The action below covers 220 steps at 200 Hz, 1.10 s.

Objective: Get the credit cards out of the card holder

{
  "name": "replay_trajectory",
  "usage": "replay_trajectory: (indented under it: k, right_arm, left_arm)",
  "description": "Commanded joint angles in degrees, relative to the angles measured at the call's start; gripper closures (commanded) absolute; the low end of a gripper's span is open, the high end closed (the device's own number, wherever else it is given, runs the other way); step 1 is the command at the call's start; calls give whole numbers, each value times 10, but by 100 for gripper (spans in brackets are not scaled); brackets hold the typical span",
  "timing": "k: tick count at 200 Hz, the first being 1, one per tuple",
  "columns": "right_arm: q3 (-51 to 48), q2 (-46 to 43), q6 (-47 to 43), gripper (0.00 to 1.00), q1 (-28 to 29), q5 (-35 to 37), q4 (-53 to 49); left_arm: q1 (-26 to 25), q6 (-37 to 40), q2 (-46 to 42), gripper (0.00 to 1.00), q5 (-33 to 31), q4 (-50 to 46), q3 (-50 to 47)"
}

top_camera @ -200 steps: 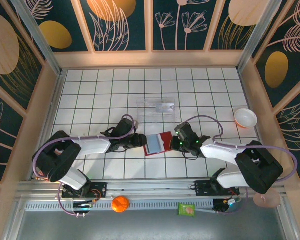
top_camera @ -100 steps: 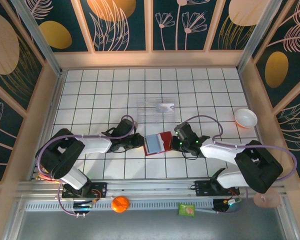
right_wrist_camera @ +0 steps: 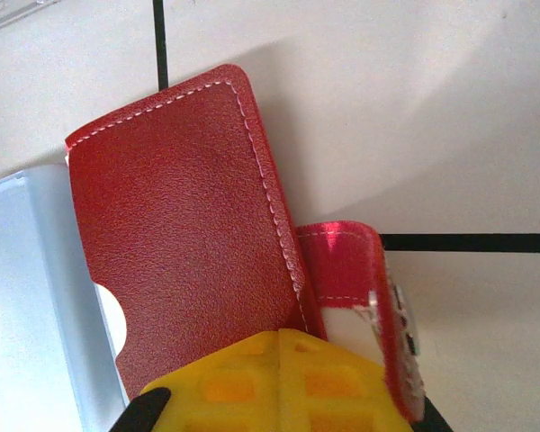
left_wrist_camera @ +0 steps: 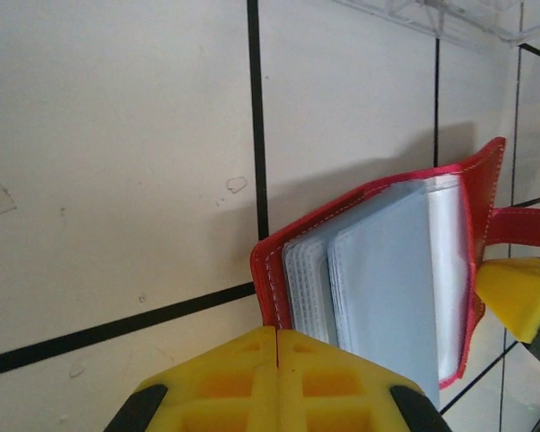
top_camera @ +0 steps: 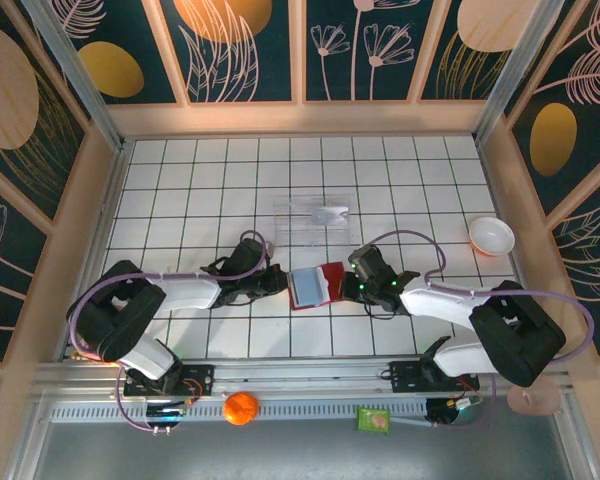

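The red card holder (top_camera: pixel 316 286) lies open on the white tiled table between my two grippers. Its light blue and grey sleeves (left_wrist_camera: pixel 387 270) face up. No credit cards show; whatever the sleeves hold is hidden. My left gripper (top_camera: pixel 283 281) is shut on the holder's left cover edge (left_wrist_camera: pixel 268 279), its yellow fingertips (left_wrist_camera: pixel 252 355) pressed together. My right gripper (top_camera: pixel 346 287) is shut on the red right flap (right_wrist_camera: pixel 180 234), which it holds tilted off the table. The snap tab (right_wrist_camera: pixel 342 261) curls beside it.
A clear plastic tray (top_camera: pixel 314 226) stands just behind the holder with a pale grey rectangle (top_camera: pixel 331 213) in it. A white bowl (top_camera: pixel 491 236) sits at the right. An orange (top_camera: pixel 241 408) and a green packet (top_camera: pixel 373 419) lie on the front rail.
My left gripper's fingers have closed at the holder's left edge. The right gripper and the holder stay as they were.
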Motion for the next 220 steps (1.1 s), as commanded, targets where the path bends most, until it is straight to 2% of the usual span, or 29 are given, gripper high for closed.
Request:
replay_trajectory:
  k: [1, 12, 28, 35, 69, 75, 125, 155, 220]
  right_arm:
    - [20, -17, -20, 100, 9, 11, -25]
    - [29, -30, -32, 91, 10, 19, -32]
    - [38, -49, -50, 65, 14, 21, -31]
    - [43, -53, -56, 57, 17, 26, -32]
    - [68, -37, -94, 40, 55, 20, -2]
    - [76, -24, -98, 33, 60, 11, 1]
    - [147, 88, -115, 28, 114, 56, -18]
    - [157, 101, -121, 28, 122, 82, -38]
    - [161, 122, -125, 27, 139, 85, -45]
  left_arm:
    - [-8, -6, -25, 100, 11, 27, -5]
    - [-8, -6, -24, 100, 12, 26, -5]
    - [-7, -8, -19, 100, 19, 33, -7]
    - [-7, -8, -17, 100, 20, 34, -6]
    - [-7, -11, -20, 100, 26, 42, -7]
    - [-7, -11, -21, 100, 26, 42, -8]
    - [-8, -11, -31, 100, 23, 39, -12]
    - [-7, -10, -38, 100, 18, 37, -16]
    - [-7, -12, -38, 100, 18, 43, -17]
